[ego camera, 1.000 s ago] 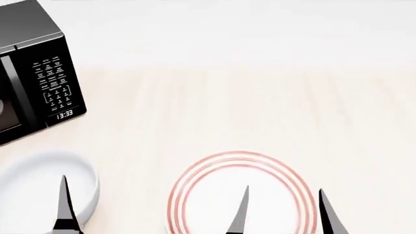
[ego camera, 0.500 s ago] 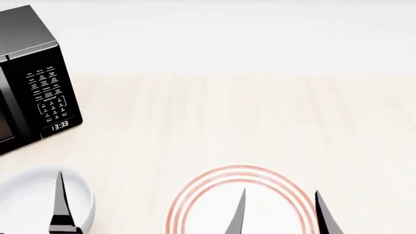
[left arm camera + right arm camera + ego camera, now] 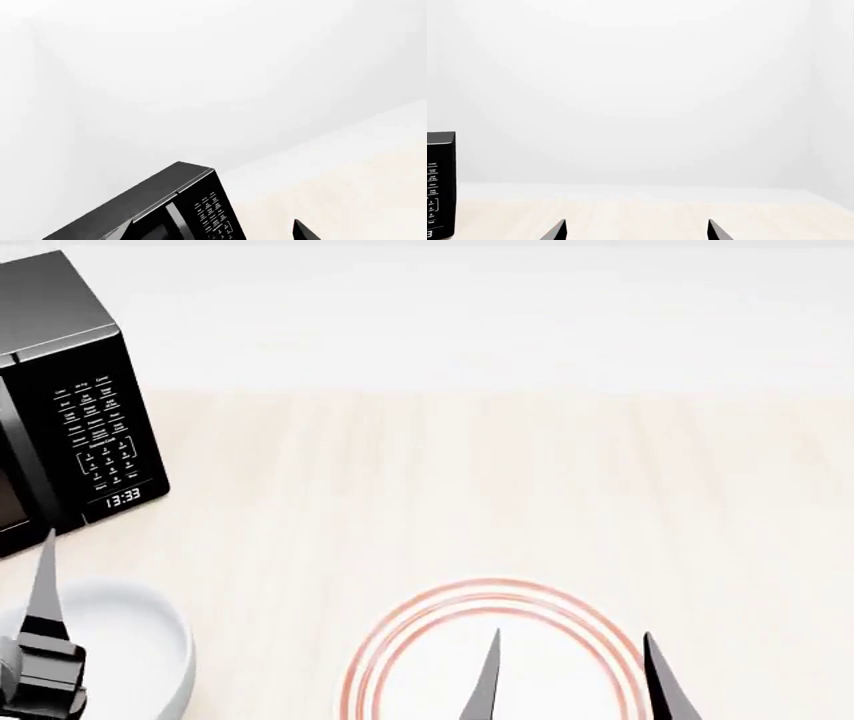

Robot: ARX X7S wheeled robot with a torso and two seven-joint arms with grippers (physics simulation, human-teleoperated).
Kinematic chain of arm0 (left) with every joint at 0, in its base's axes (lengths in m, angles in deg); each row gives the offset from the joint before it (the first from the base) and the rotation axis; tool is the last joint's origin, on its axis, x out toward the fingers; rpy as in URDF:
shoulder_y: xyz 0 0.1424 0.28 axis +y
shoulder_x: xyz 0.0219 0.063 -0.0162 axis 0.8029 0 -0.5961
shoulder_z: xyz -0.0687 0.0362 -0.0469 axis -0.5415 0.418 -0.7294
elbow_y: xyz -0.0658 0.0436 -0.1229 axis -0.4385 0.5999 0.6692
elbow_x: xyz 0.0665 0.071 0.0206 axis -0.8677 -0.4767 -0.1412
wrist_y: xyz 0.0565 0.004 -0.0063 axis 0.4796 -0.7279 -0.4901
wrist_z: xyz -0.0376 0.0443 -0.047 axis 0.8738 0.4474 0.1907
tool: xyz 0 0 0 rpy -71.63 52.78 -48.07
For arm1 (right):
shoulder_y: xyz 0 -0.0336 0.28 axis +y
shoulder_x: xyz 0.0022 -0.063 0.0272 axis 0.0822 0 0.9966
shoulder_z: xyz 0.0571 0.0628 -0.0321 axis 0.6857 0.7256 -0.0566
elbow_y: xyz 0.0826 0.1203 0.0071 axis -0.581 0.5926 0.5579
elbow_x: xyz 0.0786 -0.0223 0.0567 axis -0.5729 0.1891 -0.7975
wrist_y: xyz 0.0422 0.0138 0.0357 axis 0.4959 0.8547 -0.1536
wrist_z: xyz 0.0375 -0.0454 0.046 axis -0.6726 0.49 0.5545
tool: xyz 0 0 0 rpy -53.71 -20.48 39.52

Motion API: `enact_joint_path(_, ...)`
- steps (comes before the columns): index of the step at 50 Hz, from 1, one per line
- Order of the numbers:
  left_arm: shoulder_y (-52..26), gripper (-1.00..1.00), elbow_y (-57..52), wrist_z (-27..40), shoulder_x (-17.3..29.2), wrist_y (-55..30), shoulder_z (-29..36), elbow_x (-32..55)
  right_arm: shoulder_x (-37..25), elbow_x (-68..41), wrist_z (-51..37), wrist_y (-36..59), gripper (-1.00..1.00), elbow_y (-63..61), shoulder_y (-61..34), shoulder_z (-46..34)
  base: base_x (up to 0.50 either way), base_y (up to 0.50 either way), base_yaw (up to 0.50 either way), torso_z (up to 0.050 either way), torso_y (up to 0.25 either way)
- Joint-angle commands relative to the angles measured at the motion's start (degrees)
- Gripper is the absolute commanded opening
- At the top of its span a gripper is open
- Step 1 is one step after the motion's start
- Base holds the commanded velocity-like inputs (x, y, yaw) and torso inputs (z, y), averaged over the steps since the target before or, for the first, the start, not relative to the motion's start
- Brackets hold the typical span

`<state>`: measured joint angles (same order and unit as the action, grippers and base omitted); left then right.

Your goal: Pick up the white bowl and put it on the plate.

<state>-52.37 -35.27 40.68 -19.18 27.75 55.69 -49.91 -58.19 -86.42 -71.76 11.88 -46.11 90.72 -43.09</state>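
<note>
One white bowl [image 3: 100,645]: deep, glossy, resting on the table [image 3: 507,480] at my near left, just in front of the microwave [image 3: 67,400]. Not yet lifted.

One left gripper [image 3: 40,640]: it sits over the bowl's left side with a single dark finger [image 3: 46,585] pointing up toward the microwave. Only that finger is plain from the head view, but the left wrist view shows two dark tips [image 3: 303,231] at its edge, so I can tell I am spread wide; I see nothing in my grasp. I judge the position suits a pinch on the rim.

One plate [image 3: 501,650]: red-ringed, flat on the table to the bowl's right, apart from it, its centre bare.

One right gripper [image 3: 574,680]: two fingers spread wide above the plate, empty, apparently idle; I take it the left arm does the carrying, being the nearer.

One microwave, as above: display lit, door closed as far as I can see.
</note>
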Motion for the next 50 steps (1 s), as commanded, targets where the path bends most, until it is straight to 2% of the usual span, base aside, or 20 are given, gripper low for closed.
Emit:
enact_joint_path(1, -17.5, 1.00, 2.8, -47.5, -3.3, -28.1, -0.3, -43.3, 0.8, 0.9, 1.3, -1.1, 1.00, 0.9, 0.1, 0.7, 0.00, 0.00, 0.00, 0.000, 0.000)
enact_joint_path(3, -17.5, 1.00, 3.8, -48.5, -2.9, -28.5, -0.7, -44.1, 0.7, 0.7, 1.3, -0.9, 1.00, 0.9, 0.1, 0.6, 0.00, 0.00, 0.00, 0.000, 0.000)
enact_joint_path(5, -15.2, 1.00, 3.8, -44.3, -2.3, -25.9, -1.6, -39.6, 0.7, 0.3, 1.3, -0.7, 1.00, 0.8, -0.1, 0.7, 0.00, 0.00, 0.00, 0.000, 0.000)
enact_joint_path(8, -14.0, 1.00, 6.3, -43.2, -2.2, -26.9, -5.1, -36.3, 0.5, 0.3, 1.1, -0.5, 1.00, 0.4, -0.1, 0.7, 0.00, 0.00, 0.00, 0.000, 0.000)
enact_joint_path(13, -17.5, 1.00, 13.8, -52.3, -2.0, -30.7, -9.7, -42.1, 0.4, 0.5, 0.9, -0.8, 1.00, 0.9, -0.2, 0.5, 0.00, 0.00, 0.00, 0.000, 0.000)
enact_joint_path(18, -20.4, 1.00, 20.1, -55.3, -3.0, -30.2, -16.1, -43.1, 0.2, 0.4, 0.7, -1.0, 1.00, 1.1, -0.3, 0.3, 0.00, 0.00, 0.00, 0.000, 0.000)
enact_joint_path(23, -21.5, 1.00, 22.6, -51.5, -3.6, -28.4, -20.2, -38.8, 0.1, 0.3, 0.6, -1.3, 1.00, 1.5, -0.4, 0.1, 0.00, 0.00, 0.00, 0.000, 0.000)
enact_joint_path(31, -21.2, 1.00, 27.3, -40.5, -4.9, -23.6, -26.6, -27.7, -0.2, 0.3, 0.5, -1.5, 1.00, 1.9, -0.5, -0.4, 0.00, 0.00, 0.00, 0.000, 0.000)
enact_joint_path(50, -19.7, 1.00, 34.3, -22.3, -5.0, -17.9, -30.7, -8.9, -0.9, -0.1, -0.2, -1.4, 1.00, 1.8, -0.5, -0.8, 0.00, 0.00, 0.00, 0.000, 0.000)
